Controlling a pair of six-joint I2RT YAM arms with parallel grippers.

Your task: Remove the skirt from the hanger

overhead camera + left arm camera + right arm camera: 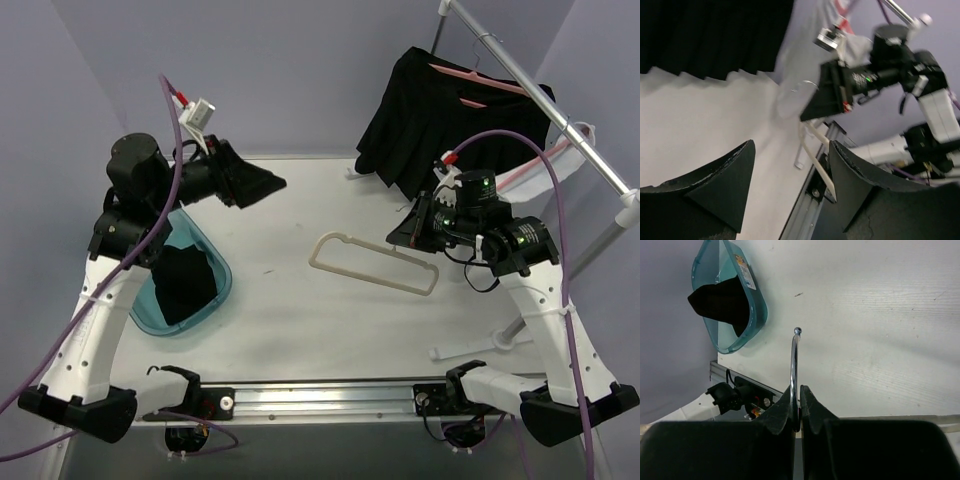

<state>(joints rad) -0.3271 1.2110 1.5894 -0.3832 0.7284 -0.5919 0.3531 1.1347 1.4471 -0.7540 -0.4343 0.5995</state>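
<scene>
An empty cream hanger (372,262) lies out over the middle of the table; it also shows in the left wrist view (818,158). My right gripper (405,232) is shut on its metal hook (794,356), with the jaws (800,402) pinching the wire. A black skirt (185,282) lies in a teal bin (224,287) at the left, also in the right wrist view (722,302). My left gripper (268,185) hangs open and empty above the table's back left (791,146).
A second black skirt (440,125) hangs on a pink hanger (470,75) from a slanted metal rail (560,120) at the back right. A white foot of the clothes rack lies near my right arm's base. A metal rail (320,395) runs along the near edge.
</scene>
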